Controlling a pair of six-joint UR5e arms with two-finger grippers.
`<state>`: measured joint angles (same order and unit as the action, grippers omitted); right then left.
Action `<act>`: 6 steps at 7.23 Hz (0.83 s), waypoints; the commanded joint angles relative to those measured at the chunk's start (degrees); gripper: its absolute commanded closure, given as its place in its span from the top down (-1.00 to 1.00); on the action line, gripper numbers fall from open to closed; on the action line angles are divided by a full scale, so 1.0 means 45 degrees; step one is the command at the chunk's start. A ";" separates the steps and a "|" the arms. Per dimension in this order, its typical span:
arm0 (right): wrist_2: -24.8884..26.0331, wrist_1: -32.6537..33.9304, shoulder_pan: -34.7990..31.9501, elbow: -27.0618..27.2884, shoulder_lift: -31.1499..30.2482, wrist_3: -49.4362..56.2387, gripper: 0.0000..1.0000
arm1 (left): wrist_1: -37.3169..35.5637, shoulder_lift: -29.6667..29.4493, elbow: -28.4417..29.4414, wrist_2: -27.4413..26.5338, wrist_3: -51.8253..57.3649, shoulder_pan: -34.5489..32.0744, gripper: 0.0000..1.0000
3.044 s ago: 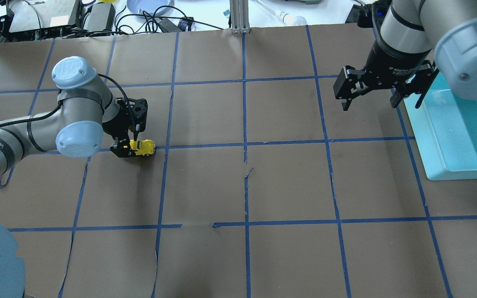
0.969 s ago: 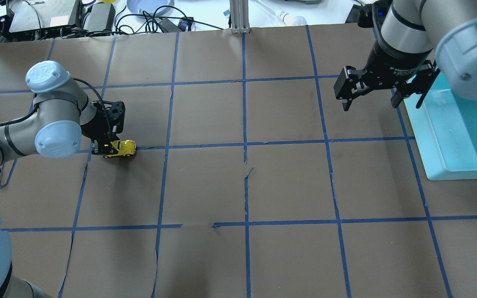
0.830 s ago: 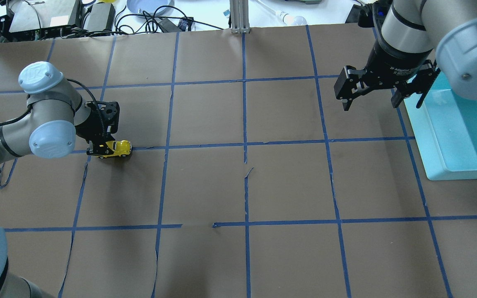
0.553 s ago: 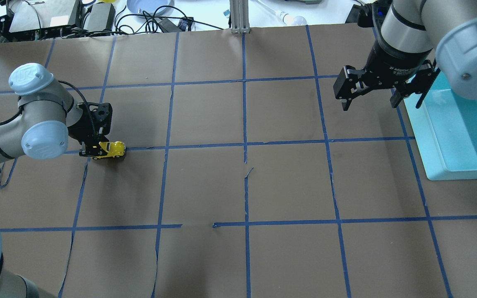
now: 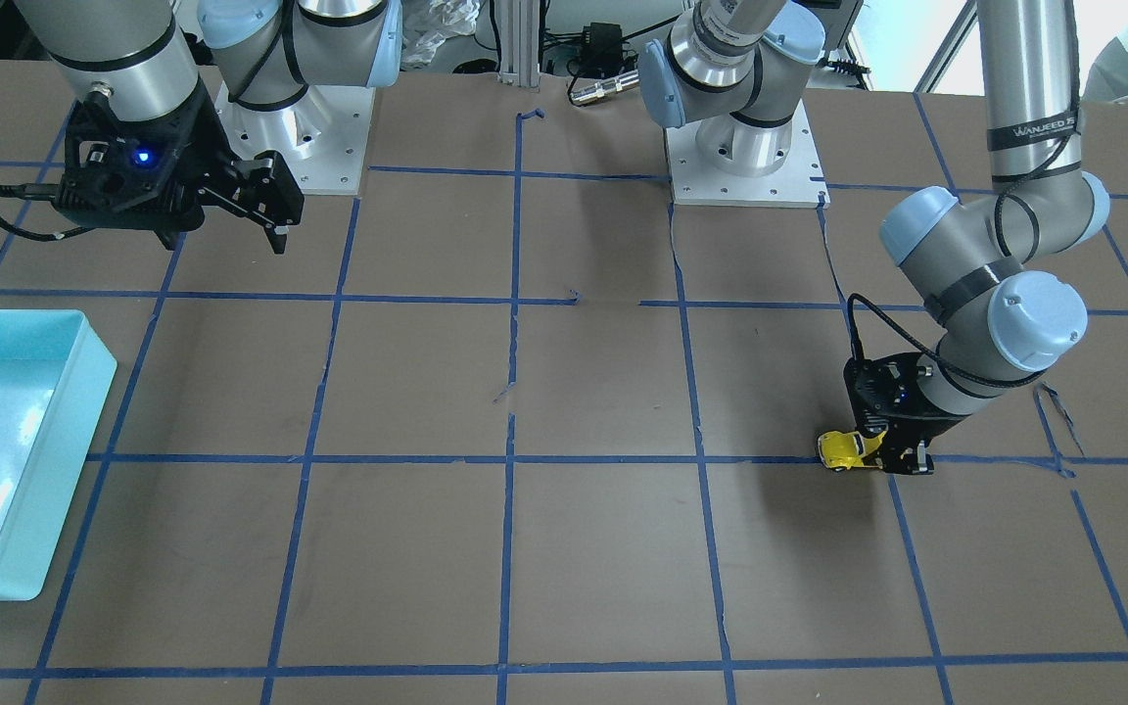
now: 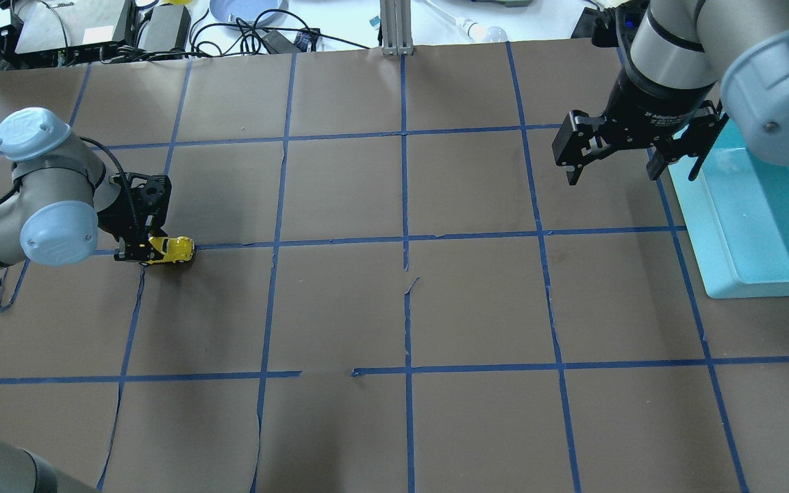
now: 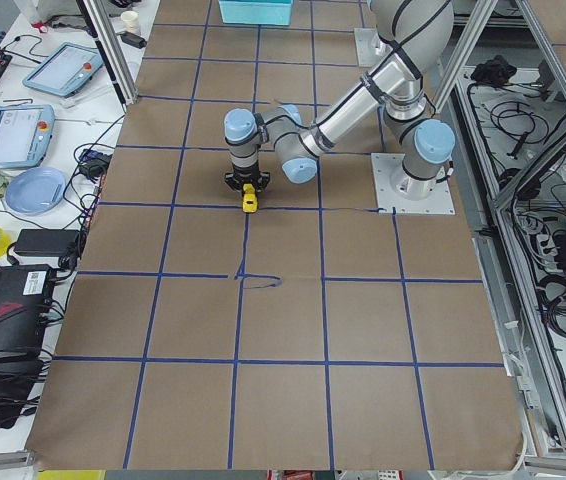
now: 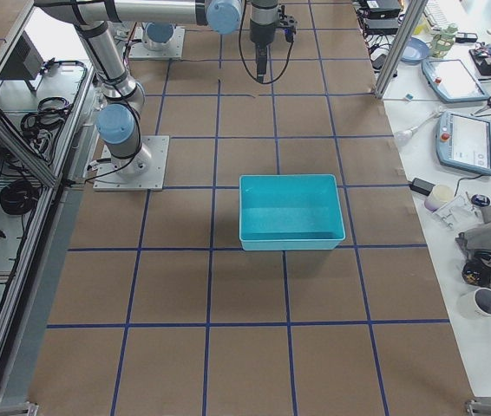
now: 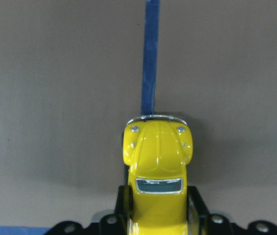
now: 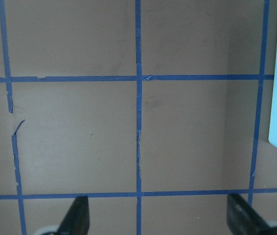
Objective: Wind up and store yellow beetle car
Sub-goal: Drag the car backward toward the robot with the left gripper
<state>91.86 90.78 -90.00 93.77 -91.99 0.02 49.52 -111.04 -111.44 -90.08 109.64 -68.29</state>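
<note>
Backwards along the tape: the beetle gets its pull

The left end effector (image 6: 142, 253), clamped on the rear of the yellow beetle car (image 6: 174, 249), has dragged it along the blue tape line (image 6: 333, 240) toward the desk's (image 6: 477, 308) left edge (wheels apparently down). That looks like the wind-up stroke, with storing yet to come. The right end effector (image 6: 631, 164) hangs wide open beside the teal bin (image 6: 723, 267), well apart from the car across brown, tape-gridded paper. Cables (image 6: 230, 31) crowd the bench beyond.

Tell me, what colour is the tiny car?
The car is bright yellow; left wrist view shows it best.
</note>
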 commanded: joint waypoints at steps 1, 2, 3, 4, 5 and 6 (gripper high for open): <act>-0.0002 -0.0017 0.0000 0.0001 -0.0008 -0.0006 1.00 | -0.0008 0.0027 0.0019 -0.0001 0.0029 0.0038 0.02; -0.0118 0.0002 0.0000 0.0001 0.0011 0.0053 1.00 | -0.0047 0.0047 0.0038 -0.0001 -0.0029 0.0038 0.48; -0.0178 -0.0017 -0.0019 0.0001 -0.0008 0.0053 1.00 | -0.0047 0.0163 0.0038 -0.0021 -0.0068 0.0038 0.59; -0.0178 0.0002 -0.0019 0.0001 -0.0008 0.0440 1.00 | -0.0047 0.0145 0.0038 -0.0001 -0.0107 0.0019 0.60; -0.0178 0.0002 -0.0019 0.0001 -0.0008 0.0714 1.00 | -0.0067 0.0164 0.0038 -0.0001 -0.0107 0.0019 0.60; -0.0159 0.0002 -0.0019 0.0001 0.0031 0.0640 1.00 | -0.0086 0.0203 0.0058 -0.0001 -0.0146 0.0000 0.60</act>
<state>91.09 90.78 -90.08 93.78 -91.98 2.53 49.23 -110.30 -111.25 -90.10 109.15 -68.22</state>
